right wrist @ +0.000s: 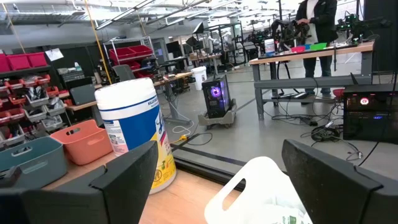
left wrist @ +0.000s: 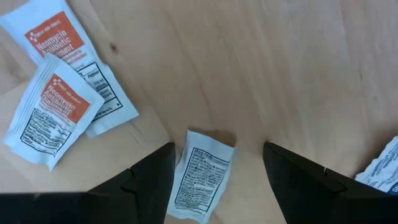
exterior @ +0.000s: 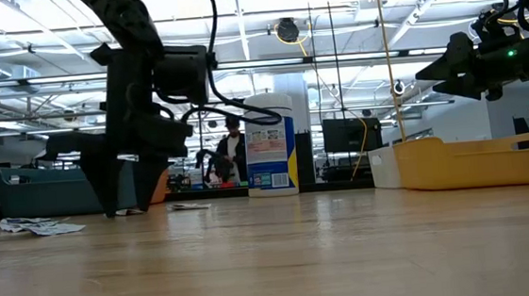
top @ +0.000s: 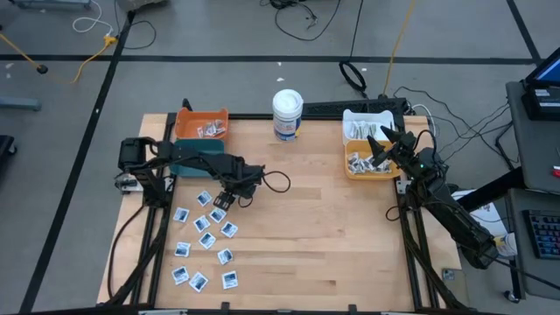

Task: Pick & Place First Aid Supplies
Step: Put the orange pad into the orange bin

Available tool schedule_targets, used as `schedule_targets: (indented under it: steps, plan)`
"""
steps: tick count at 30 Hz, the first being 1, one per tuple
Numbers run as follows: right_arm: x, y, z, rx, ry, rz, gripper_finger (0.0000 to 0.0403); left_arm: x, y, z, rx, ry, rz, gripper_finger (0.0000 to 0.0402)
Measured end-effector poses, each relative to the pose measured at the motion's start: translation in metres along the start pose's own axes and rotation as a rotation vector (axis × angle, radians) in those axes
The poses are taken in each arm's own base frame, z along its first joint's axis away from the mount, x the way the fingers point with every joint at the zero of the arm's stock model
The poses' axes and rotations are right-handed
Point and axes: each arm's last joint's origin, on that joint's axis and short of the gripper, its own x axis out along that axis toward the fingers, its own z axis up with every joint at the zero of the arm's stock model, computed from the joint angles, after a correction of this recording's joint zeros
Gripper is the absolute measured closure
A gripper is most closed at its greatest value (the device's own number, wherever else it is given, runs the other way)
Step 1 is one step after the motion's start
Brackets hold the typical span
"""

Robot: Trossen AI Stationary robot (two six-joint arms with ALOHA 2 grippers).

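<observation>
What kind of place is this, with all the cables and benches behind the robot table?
Most likely a robotics lab or workshop in a large industrial hall. The right wrist view shows shelving with red parts bins, a lit computer tower on the floor and a person at a workbench; cables trail over the floor.

Both arms (top: 197, 163) are built in matte black, pretty chunky. Black cables (top: 278, 182) are looped off the left one, and a small green light (exterior: 510, 52) is lit on the right arm (top: 451, 208).

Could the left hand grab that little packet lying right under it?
Probably yes. The left hand hangs just over the packet with its fingers open on either side, and nothing lies on the packet or between it and them.
</observation>
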Motion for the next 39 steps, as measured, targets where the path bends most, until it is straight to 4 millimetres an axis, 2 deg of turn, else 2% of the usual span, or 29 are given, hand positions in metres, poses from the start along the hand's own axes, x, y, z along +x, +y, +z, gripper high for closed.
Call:
schedule_targets:
  steps: [5,13,20,23,29,39]
  plan:
    - [0.000,0.000,0.000,0.000,0.000,0.000,0.0066,0.003,-0.002,-0.003,0.005,0.006,-0.014,0.0183]
    - [0.000,0.000,0.000,0.000,-0.001,0.000,0.0066,0.004,-0.002,-0.003,0.012,0.008,-0.016,0.0303]
    - [0.000,0.000,0.000,0.000,-0.001,0.000,0.0066,-0.001,0.000,0.001,-0.020,0.001,-0.014,0.0391]
    - [0.000,0.000,0.000,0.000,0.000,0.000,0.0066,-0.010,0.004,0.004,-0.098,-0.040,-0.019,0.0393]
    - [0.000,0.000,0.000,0.000,0.000,0.000,0.0066,-0.048,0.020,0.013,-0.247,-0.131,0.019,0.0398]
    - [0.000,0.000,0.000,0.000,-0.001,0.000,0.0066,-0.109,0.061,0.012,-0.841,-0.291,0.037,0.0396]
